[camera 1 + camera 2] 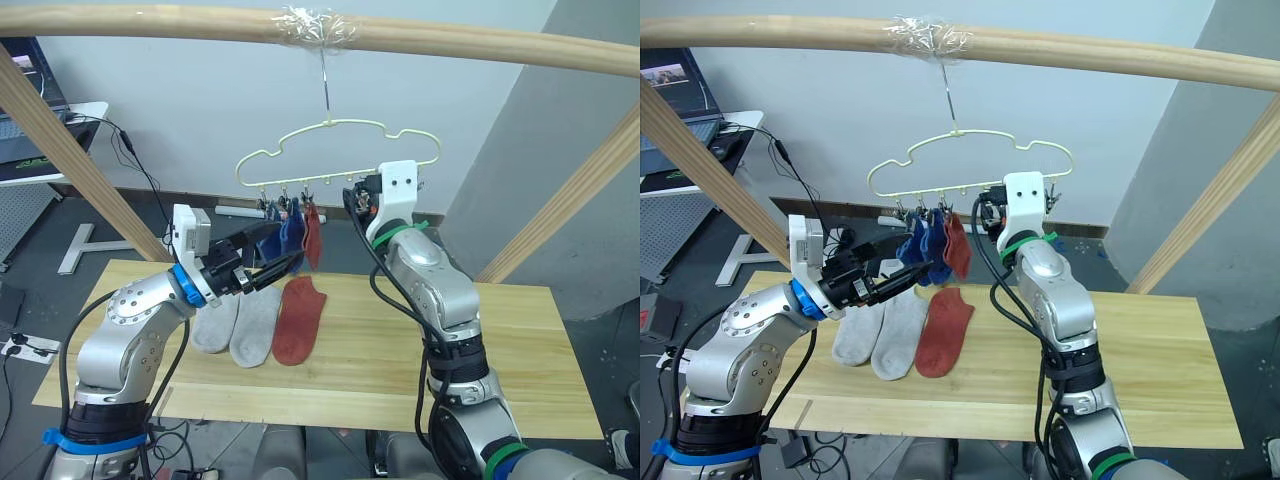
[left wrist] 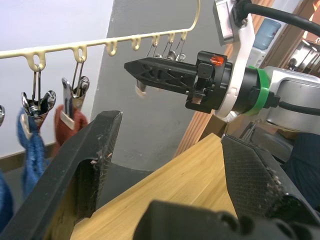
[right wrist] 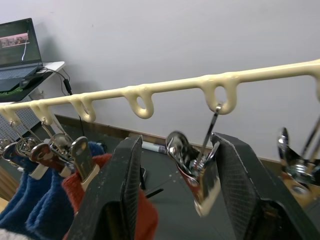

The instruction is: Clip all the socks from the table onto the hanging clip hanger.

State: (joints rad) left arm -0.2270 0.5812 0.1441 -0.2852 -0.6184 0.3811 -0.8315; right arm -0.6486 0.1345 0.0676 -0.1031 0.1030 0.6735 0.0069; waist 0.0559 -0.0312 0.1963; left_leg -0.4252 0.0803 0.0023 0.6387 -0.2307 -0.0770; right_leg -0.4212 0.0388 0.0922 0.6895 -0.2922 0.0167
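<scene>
Right wrist view: the right end effector [image 3: 172, 190], spread open, seemingly brackets a silver clip [image 3: 192, 167] on the clip hanger [image 3: 145, 92].

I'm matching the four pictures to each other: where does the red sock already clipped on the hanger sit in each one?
Left eye view: hung red sock under the clip hanger, above the table's socks.
Right eye view: centre, beside the blue socks.
Left wrist view: behind the near finger, far side.
Right wrist view: low, behind a finger.
Shared landmark: the hanger's pale yellow bar.

I can read no words, labels or numbers here. The laptop [image 3: 20, 42] screen beside me shows content too small to read.
</scene>
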